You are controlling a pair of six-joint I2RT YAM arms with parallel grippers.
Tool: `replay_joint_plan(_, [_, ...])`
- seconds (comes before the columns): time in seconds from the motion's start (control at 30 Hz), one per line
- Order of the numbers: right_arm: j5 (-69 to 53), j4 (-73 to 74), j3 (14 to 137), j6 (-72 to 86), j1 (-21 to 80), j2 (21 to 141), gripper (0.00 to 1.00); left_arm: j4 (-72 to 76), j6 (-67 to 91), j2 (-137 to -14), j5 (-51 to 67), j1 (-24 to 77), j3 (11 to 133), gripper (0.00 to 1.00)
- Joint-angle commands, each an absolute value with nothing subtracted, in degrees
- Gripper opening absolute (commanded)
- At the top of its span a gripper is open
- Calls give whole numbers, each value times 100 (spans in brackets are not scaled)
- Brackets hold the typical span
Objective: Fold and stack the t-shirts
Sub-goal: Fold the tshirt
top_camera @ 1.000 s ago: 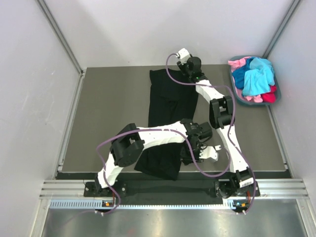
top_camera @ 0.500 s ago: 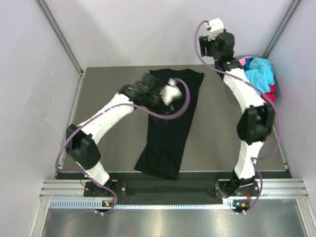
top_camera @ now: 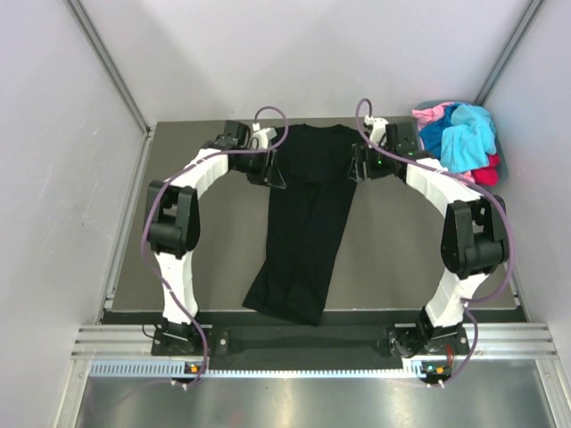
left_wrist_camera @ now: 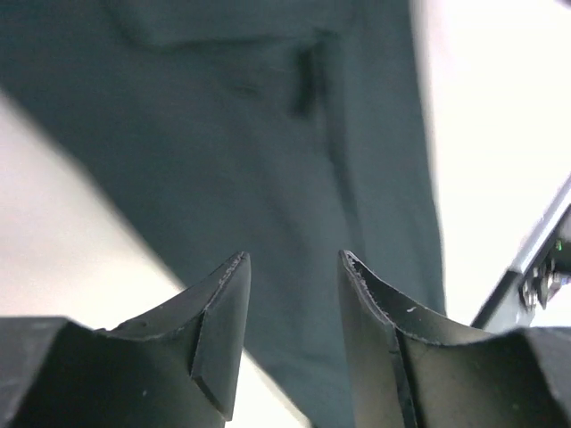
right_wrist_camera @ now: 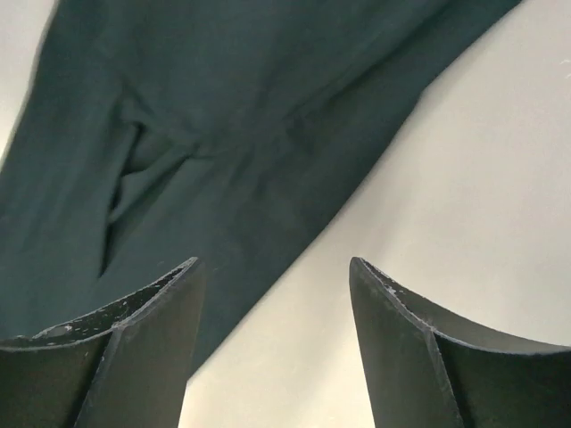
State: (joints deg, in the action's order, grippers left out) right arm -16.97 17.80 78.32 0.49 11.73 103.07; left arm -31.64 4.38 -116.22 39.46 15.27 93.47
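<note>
Flat on the dark grey surface [top_camera: 393,259] lies one black t-shirt [top_camera: 303,223], folded lengthwise into a narrow strip. Its long axis runs from the far edge towards the near edge. It is slightly skewed, so the near end sits further left than the far end. The far end is squarer and wider; the near end flares a little and reaches almost to the front edge of the surface. The cloth looks soft and matte, with shallow creases and a puckered fold showing in both wrist views.

Two arms reach in from either side and flank the shirt's far end. The left fingers [left_wrist_camera: 219,330] stand apart with nothing between them, hovering over the black cloth near its edge. The right fingers [right_wrist_camera: 152,330] are spread wider, also empty, above the opposite edge where cloth meets bare surface.

At the far right corner sits one grey-blue plastic basket [top_camera: 503,165] with a heap of crumpled shirts in four colours: turquoise [top_camera: 468,134], blue [top_camera: 437,138], pink [top_camera: 430,113] and red [top_camera: 486,171]. How many garments make up the heap cannot be told.
</note>
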Motion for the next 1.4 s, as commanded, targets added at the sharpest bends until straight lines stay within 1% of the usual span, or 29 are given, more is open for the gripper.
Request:
replay_joint_plan(0.0, [-2188,1468,7814,237,1125,9703,66,-3014,932,-12233,4438,1205,10052,49])
replay_joint_plan(0.13, [-2197,1441,7778,299,1046,9887,66,-3058,897,-12778,4395,1011,10432,51])
replay_joint_plan(0.27, [-2215,1363,7874,465,897,10378,65,-3172,853,-13104,4377,976,10757,53])
replay_joint_plan(0.67, [-2188,1626,8841,422,607,11768,63,-3384,782,-13843,4228,967,11346,50])
replay_joint_plan(0.7, [-2197,1643,8946,422,589,11829,63,-3392,782,-13904,4219,967,11408,49])
replay_joint_plan(0.73, [-2206,1652,8999,413,580,11891,62,-3384,782,-13930,4210,967,11426,45])
replay_joint_plan(0.8, [-2215,1696,9184,413,563,12067,62,-3393,809,-14009,4210,967,11487,42])
replay_joint_plan(0.87, [-2241,1740,9324,448,554,12269,62,-3401,809,-14080,4219,967,11549,24])
replay_joint_plan(0.93, [-2320,1801,9605,457,554,12436,62,-3401,800,-14168,4262,967,11610,13])
replay_joint_plan(0.97, [-2355,1863,9720,492,554,12619,62,-3410,800,-14194,4280,967,11628,0])
replay_joint_plan(1.2, [-2566,2188,10809,659,545,13394,61,-3419,712,-14160,4271,949,11584,0])
replay_joint_plan(1.23, [-2593,2232,10932,668,545,13473,60,-3410,712,-14133,4280,941,11575,0])
replay_joint_plan(1.3, [-2619,2355,11302,703,536,13693,54,-3401,712,-14046,4263,932,11558,0])
replay_joint_plan(1.33, [-2637,2416,11416,738,545,13815,45,-3393,712,-14001,4263,932,11532,0])
replay_joint_plan(1.37, [-2645,2426,11617,747,536,13869,39,-3384,712,-13966,4254,932,11479,0])
